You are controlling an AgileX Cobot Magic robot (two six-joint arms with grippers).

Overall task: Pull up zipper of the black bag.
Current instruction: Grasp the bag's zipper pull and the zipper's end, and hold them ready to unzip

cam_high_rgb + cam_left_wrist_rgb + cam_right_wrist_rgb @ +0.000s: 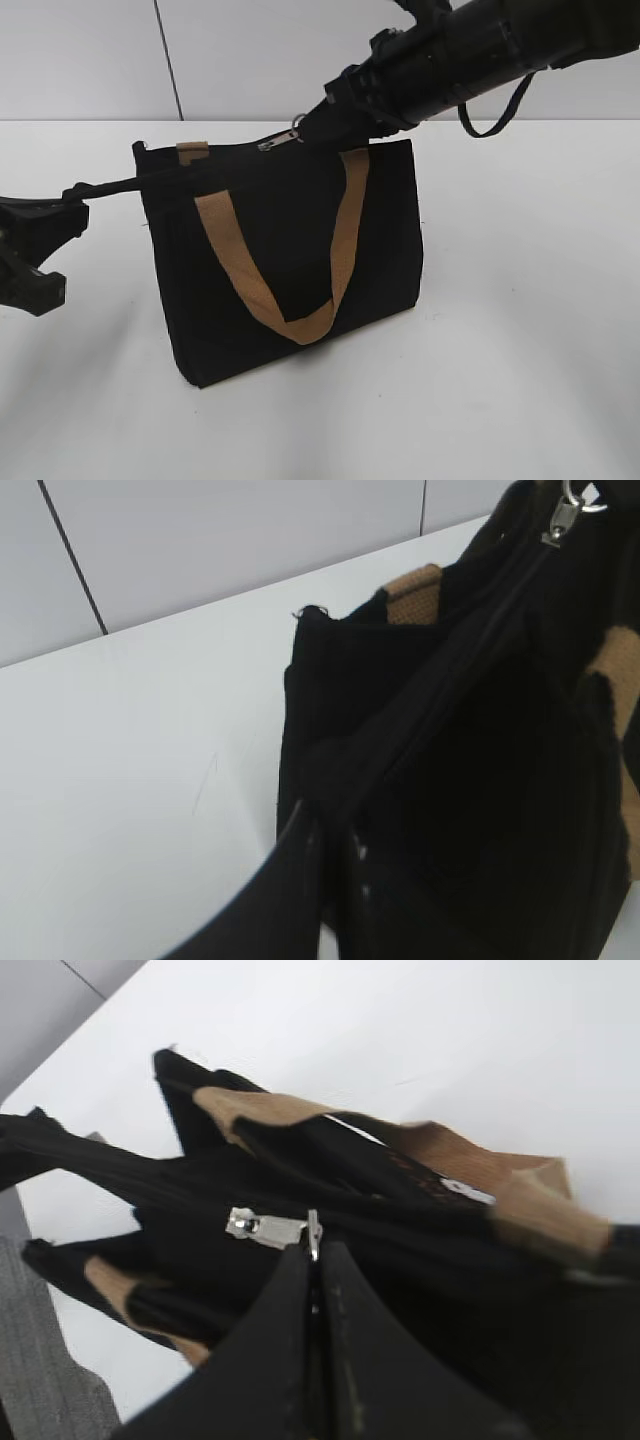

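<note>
The black bag [290,260] stands upright on the white table, its tan handle hanging down the front. The silver zipper pull [282,140] sits on the top edge, right of the middle. My right gripper [308,128] is shut on the pull's ring; in the right wrist view the fingertips [314,1252] pinch the ring beside the silver tab [268,1227]. My left gripper [80,190] is shut on the bag's left top corner and stretches it out to the left; in the left wrist view the jaws [335,825] clamp black fabric, with the zipper pull [562,520] far up the zip line.
The white table [520,330] runs all round the bag. A grey wall with a dark seam [168,60] stands behind it. A second tan strap tab [192,152] sits on the bag's top left. A dark cable loop [495,115] hangs from the right arm.
</note>
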